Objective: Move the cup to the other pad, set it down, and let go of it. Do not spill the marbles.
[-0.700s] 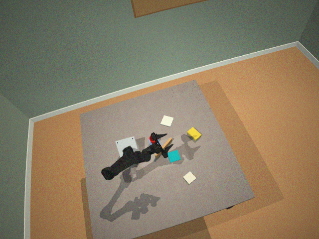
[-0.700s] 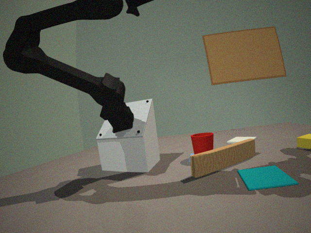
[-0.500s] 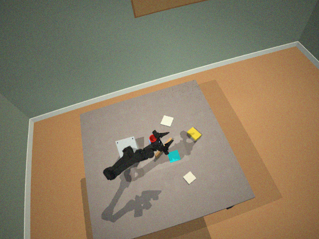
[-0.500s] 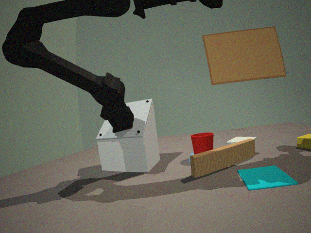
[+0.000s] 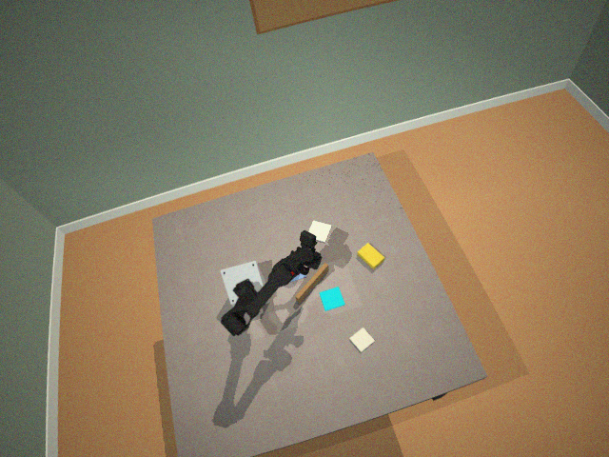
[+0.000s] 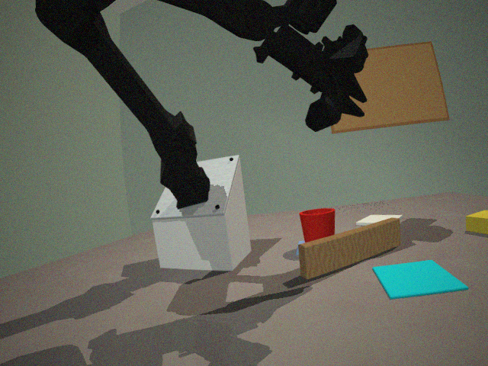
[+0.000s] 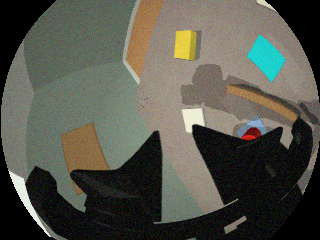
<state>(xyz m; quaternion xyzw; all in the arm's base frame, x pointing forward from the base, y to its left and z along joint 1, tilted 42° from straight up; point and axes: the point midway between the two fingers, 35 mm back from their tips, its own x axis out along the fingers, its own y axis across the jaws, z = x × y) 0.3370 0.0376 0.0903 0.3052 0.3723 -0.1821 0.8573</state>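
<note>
The red cup (image 6: 317, 228) (image 7: 250, 135) stands upright on a light-blue pad (image 6: 300, 244) (image 7: 258, 123), just behind a wooden bar (image 5: 311, 283) (image 6: 348, 245) (image 7: 256, 98). In the top view the arm hides the cup. I cannot see the marbles inside it. A cyan pad (image 5: 331, 298) (image 6: 417, 277) (image 7: 267, 56) lies flat on the other side of the bar. My gripper (image 5: 307, 240) (image 6: 338, 112) (image 7: 175, 132) hangs high above the table, over and a little beyond the cup. Its fingers stand partly apart with nothing between them.
A yellow block (image 5: 370, 255) (image 6: 477, 221) (image 7: 186, 44) lies beyond the cyan pad. Two cream tiles (image 5: 320, 229) (image 5: 362, 339) lie on the grey table (image 5: 393, 314). The arm's white base box (image 5: 236, 275) (image 6: 204, 236) stands left of the cup.
</note>
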